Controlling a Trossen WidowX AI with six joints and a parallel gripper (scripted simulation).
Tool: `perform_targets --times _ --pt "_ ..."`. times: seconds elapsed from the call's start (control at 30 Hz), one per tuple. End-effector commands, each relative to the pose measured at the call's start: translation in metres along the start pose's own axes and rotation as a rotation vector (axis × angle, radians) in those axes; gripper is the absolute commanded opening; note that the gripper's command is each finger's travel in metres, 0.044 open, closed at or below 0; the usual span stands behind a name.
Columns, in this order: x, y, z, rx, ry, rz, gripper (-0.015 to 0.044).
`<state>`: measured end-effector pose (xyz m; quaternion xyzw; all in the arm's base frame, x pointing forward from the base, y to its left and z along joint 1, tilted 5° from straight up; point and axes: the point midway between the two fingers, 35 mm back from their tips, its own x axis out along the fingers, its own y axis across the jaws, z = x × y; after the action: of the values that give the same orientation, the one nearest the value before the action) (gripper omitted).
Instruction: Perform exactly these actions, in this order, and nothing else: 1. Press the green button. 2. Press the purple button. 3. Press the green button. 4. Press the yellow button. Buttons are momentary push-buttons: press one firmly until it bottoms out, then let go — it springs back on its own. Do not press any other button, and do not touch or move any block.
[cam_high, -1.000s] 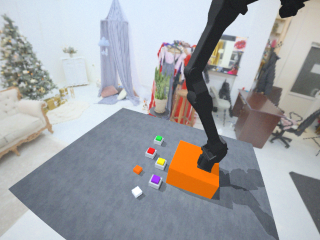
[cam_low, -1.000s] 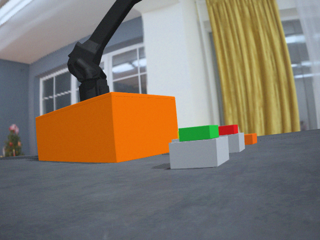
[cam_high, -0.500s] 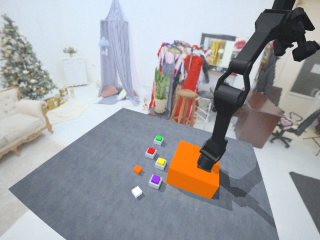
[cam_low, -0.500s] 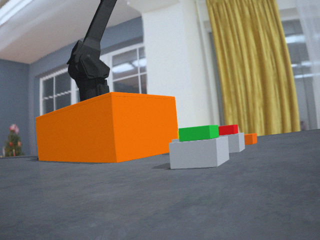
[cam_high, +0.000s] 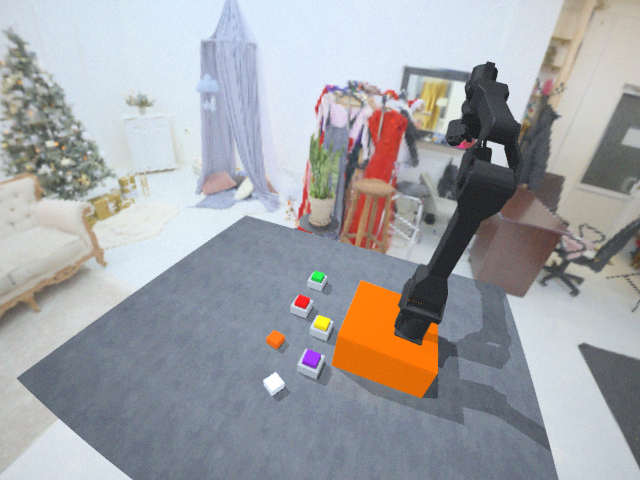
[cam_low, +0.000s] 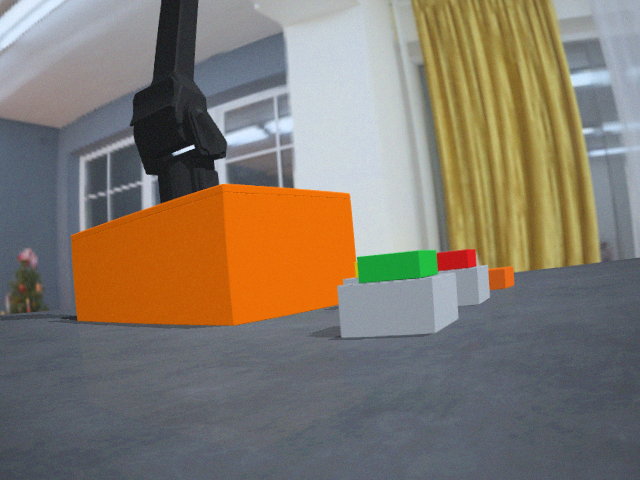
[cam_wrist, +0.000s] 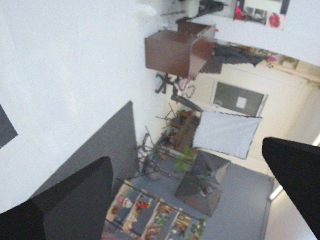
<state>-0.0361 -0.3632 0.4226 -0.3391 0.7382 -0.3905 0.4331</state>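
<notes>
Green button (cam_high: 317, 277) (cam_low: 397, 266), well apart from open gripper (cam_high: 459, 133) (cam_wrist: 190, 156), apparently lower.

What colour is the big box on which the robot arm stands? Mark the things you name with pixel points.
Orange (cam_high: 382, 356) (cam_low: 289, 248), best seen in the top view.

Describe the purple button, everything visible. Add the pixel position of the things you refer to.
The purple button (cam_high: 311, 358) is a small square purple cap on a wider, boxy light-grey base (cam_high: 310, 368). Both look like plain, smooth plastic. It sits upright on the dark grey mat (cam_high: 170, 335), the cap standing proud of the base, so it looks unpressed. It lies between the white block (cam_high: 273, 383) and the big orange box (cam_high: 385, 335), touching neither. Nothing rests on the cap. Only the top view shows it.
</notes>
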Motion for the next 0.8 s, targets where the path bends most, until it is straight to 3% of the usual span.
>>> perform_targets --times 0.0,0.2,0.43,0.6,0.77 --pt "0.011 0.024 0.071 0.03 -0.167 0.086 0.04" --pt "0.0 0.079 0.184 0.059 -0.39 0.272 0.04" --pt "-0.049 0.167 0.289 0.043 -0.545 0.545 0.04" --pt "-0.1 0.243 0.338 -0.005 -0.568 0.754 0.04" --pt "-0.156 0.327 0.357 -0.081 -0.504 0.948 0.04"
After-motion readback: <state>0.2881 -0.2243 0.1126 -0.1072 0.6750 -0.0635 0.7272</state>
